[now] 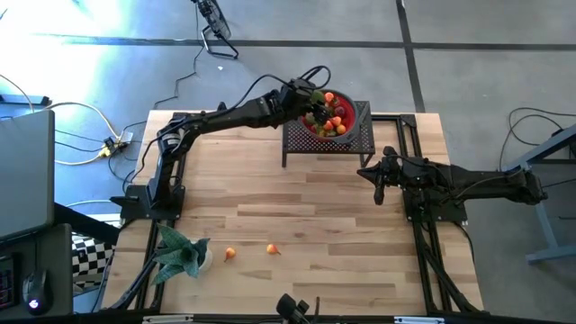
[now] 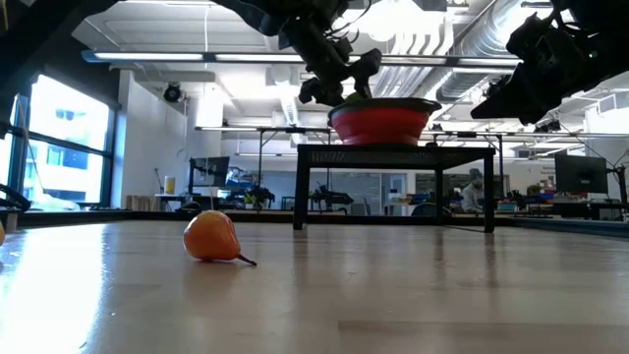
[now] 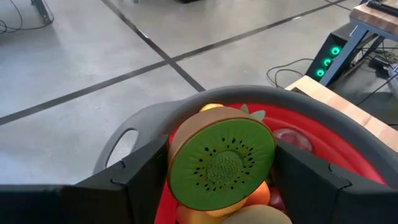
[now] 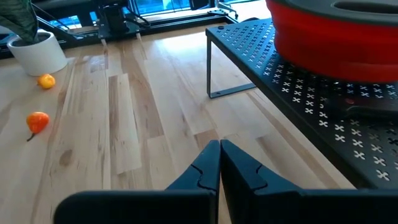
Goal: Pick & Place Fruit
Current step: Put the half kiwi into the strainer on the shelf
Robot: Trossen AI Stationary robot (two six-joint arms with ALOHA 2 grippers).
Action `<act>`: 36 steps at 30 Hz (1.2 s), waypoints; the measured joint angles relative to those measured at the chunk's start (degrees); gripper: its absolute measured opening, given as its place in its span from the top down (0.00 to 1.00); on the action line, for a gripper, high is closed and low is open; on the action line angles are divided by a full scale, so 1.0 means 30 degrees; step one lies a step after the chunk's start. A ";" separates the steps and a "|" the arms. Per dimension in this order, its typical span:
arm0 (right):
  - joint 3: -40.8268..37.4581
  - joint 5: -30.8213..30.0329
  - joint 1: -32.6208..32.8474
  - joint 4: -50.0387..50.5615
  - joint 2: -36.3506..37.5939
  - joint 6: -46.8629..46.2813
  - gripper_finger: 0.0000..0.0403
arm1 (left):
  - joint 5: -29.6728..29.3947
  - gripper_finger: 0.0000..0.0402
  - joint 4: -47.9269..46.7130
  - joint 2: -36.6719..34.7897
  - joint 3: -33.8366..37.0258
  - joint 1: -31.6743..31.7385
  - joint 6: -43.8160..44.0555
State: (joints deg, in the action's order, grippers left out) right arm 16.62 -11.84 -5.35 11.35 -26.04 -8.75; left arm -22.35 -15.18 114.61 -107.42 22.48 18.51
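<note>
My left gripper (image 1: 315,108) reaches over the red bowl with a grey rim (image 1: 346,106), which stands on a black perforated stand (image 1: 328,139) at the table's far side. It holds a kiwi half (image 3: 221,163) with a green seeded cut face. The bowl holds several fruits (image 1: 331,121). Two small orange fruits (image 1: 230,254) (image 1: 273,249) lie on the table near its front edge; one of them shows in the low view (image 2: 212,237). My right gripper (image 4: 219,163) waits shut above the table's right side (image 1: 380,187). My left gripper pinches the kiwi half by its brown skin, at the two opposite sides of its rim (image 3: 175,163), between its two fingers (image 3: 140,183). The fingers slant down from the table's left. The green cut face turns back toward the wrist. The half sits over the fruits in the bowl; whether it touches them I cannot tell.
A green leafy plant in a white pot (image 1: 180,255) stands at the front left corner, close to the two loose fruits. The stand's legs (image 4: 209,65) rise from the far middle of the wooden table (image 1: 297,207). Cables lie on the floor beyond the table.
</note>
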 joint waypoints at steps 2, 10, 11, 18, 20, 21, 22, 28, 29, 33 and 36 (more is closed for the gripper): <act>0.0000 0.0054 -0.0004 0.0000 0.0000 0.0000 0.99 | 0.0000 0.36 0.0000 0.0000 0.0005 0.0007 -0.0003; 0.0000 0.0080 -0.0004 0.0000 0.0000 0.0007 0.99 | 0.0000 0.36 0.0029 -0.0007 0.0006 0.0007 -0.0062; 0.0000 0.0083 0.0001 0.0000 0.0000 0.0007 0.99 | 0.0000 0.36 0.0036 -0.0007 0.0007 0.0007 -0.0062; 0.0000 0.0080 -0.0004 0.0000 0.0000 0.0008 0.99 | 0.0022 0.36 0.0117 -0.0007 0.0000 0.0005 -0.0062; 0.0000 0.0080 -0.0004 0.0000 0.0000 0.0015 0.99 | 0.0015 0.36 0.0117 -0.0007 0.0000 0.0007 -0.0062; 0.0000 0.0080 0.0000 0.0000 0.0000 0.0015 0.99 | 0.0022 0.36 0.0117 -0.0007 0.0000 0.0006 -0.0062; 0.0000 0.0080 -0.0004 0.0000 0.0000 0.0018 0.99 | 0.0015 0.36 0.0134 -0.0007 0.0000 0.0006 -0.0062; 0.0000 0.0080 -0.0004 0.0004 0.0000 0.0510 0.99 | 0.0204 0.36 0.0329 -0.0022 0.0000 0.0131 0.0497; 0.0000 0.0080 0.0002 0.0007 0.0000 0.0510 0.99 | 0.0267 0.36 0.0322 -0.0022 0.0000 0.0138 0.0755; 0.0000 0.0131 0.0004 0.0007 0.0000 0.0517 0.99 | 0.0328 0.36 0.0659 0.0205 -0.0034 0.0141 0.0936; 0.0000 0.0138 0.0004 0.0007 0.0000 0.0517 0.99 | 0.0324 0.36 0.0658 0.0373 -0.0033 0.0241 0.0936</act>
State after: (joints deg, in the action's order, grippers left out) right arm 16.62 -11.42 -5.34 11.38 -26.04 -7.20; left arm -21.38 -13.20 115.73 -107.52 23.20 21.32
